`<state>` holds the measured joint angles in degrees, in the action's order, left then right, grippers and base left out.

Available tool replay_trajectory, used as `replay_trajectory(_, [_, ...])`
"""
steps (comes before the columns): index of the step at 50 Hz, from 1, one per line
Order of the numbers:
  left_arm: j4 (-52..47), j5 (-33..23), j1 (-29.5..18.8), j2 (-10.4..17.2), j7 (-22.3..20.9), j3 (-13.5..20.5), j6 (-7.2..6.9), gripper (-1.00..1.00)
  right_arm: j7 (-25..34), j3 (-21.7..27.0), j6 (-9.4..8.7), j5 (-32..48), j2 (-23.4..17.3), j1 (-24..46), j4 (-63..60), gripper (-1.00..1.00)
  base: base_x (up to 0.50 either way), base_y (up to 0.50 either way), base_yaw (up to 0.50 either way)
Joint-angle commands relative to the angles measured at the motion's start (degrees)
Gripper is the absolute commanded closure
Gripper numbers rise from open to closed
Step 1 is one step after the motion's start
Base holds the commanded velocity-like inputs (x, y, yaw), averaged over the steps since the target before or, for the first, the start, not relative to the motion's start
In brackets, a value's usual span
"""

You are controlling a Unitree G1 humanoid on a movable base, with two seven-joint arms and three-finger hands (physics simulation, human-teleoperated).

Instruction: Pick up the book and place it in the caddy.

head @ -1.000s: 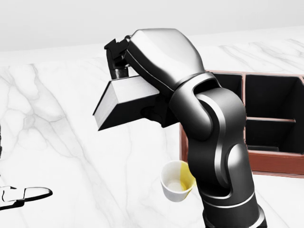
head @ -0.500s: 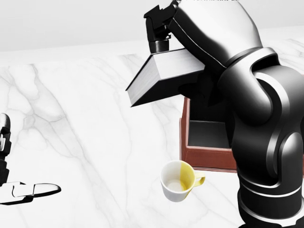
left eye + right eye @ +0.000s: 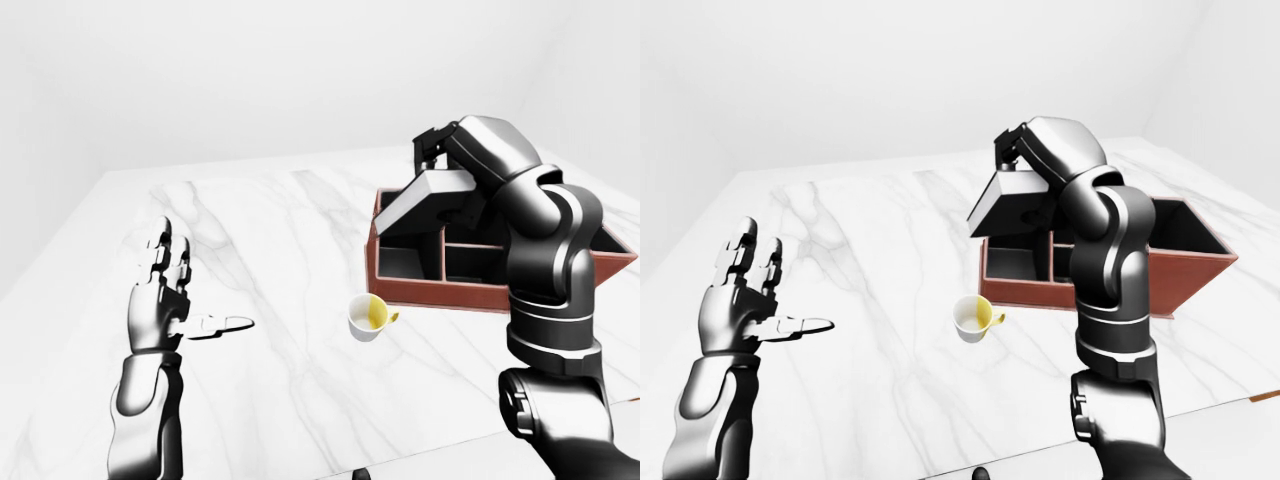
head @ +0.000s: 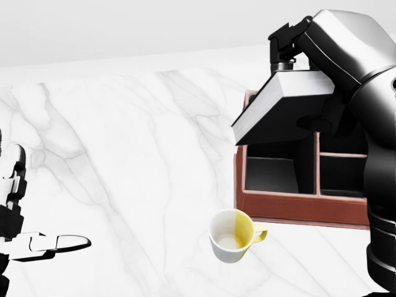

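The book (image 4: 281,105), dark-covered with a white page block, hangs tilted in the air with its lower corner pointing left. My right hand (image 4: 286,59) is shut on its upper edge. In the head view it hovers over the left compartments of the brown wooden caddy (image 4: 297,207), above the rim and covering part of the caddy's upper left corner. The caddy's dark compartments show below the book. My left hand (image 3: 190,290) is raised at the left of the left-eye view, fingers spread and thumb out, holding nothing.
A white cup (image 4: 232,236) with a yellow inside and handle stands on the white marble table (image 4: 124,154), just below the caddy's left corner. The table's near edge (image 3: 1040,455) runs along the bottom of the right-eye view.
My right arm has carried the book rightward and up, from the middle of the table to above the caddy's left side. The left hand has risen slightly into the head view.
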<state>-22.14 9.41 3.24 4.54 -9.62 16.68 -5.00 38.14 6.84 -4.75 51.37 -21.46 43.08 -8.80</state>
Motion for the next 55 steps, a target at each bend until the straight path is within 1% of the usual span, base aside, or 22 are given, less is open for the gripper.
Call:
replay_trajectory(1, [0.81, -0.67, -0.51, -0.04, 0.63, -1.09, 0.00, -1.00, -3.01, 2.96, 1.12, -0.63, -5.32, 0.99, 6.14, 1.00, 0.00, 0.00, 0.00])
replay_trajectory(3, [0.92, -0.77, -0.57, -0.02, 0.72, -1.21, 0.00, -1.00, -3.45, 2.87, 1.42, -0.16, -5.73, 1.33, 7.32, 1.00, 0.00, 0.00, 0.00])
replay_trajectory(4, [0.86, -0.84, -0.66, -0.03, 0.83, -1.31, 0.00, -1.00, -4.47, 2.76, 2.27, 0.32, -6.10, 1.57, 8.77, 1.00, 0.00, 0.00, 0.00])
replay_trajectory(6, [0.81, -0.90, -0.75, -0.01, 0.94, -1.42, 0.00, -1.00, -4.94, 2.74, 2.84, 0.58, -6.19, 1.68, 9.70, 1.00, 0.00, 0.00, 0.00])
replay_trajectory(11, [1.26, -1.20, -1.14, 0.02, 1.26, -1.74, 0.00, -1.00, -7.54, 2.78, 5.40, 2.32, -7.50, 2.52, 13.80, 1.00, 0.00, 0.00, 0.00])
replay_trajectory(16, [1.06, -1.30, -1.18, 0.04, 1.52, -1.96, 0.00, -1.00, -8.29, 3.12, 6.02, 2.67, -8.13, 2.86, 15.80, 1.00, 0.00, 0.00, 0.00])
replay_trajectory(17, [1.16, -1.34, -1.24, 0.04, 1.58, -1.97, 0.00, -1.00, -9.20, 2.99, 6.88, 2.93, -8.54, 3.18, 17.05, 1.00, 0.00, 0.00, 0.00])
replay_trajectory(22, [1.90, -1.56, -1.73, 0.21, 1.88, -1.94, 0.00, -1.00, -11.14, 2.69, 8.08, 3.67, -8.53, 3.29, 19.55, 1.00, 0.00, 0.00, 0.00])
replay_trajectory(26, [2.09, -1.74, -2.05, 0.46, 2.26, -1.91, 0.00, -1.00, -12.57, 2.37, 9.75, 3.88, -8.82, 3.30, 21.81, 1.00, 0.00, 0.00, 0.00])
replay_trajectory(37, [1.75, -2.19, -2.10, 0.33, 2.76, -2.36, 0.00, -1.00, -16.20, 2.51, 9.75, 4.29, -10.52, 4.26, 28.35, 1.00, 0.00, 0.00, 0.00])
replay_trajectory(43, [1.93, -2.50, -2.09, 0.20, 2.86, -2.61, 0.00, -1.00, -19.14, 2.54, 9.75, 4.95, -11.93, 5.06, 32.81, 1.00, 0.00, 0.00, 0.00])
replay_trajectory(55, [3.03, -2.65, -2.40, 0.23, 3.10, -2.92, 0.00, -1.00, -21.52, 2.44, 9.75, 5.87, -13.44, 5.51, 36.57, 1.00, 0.00, 0.00, 0.00])
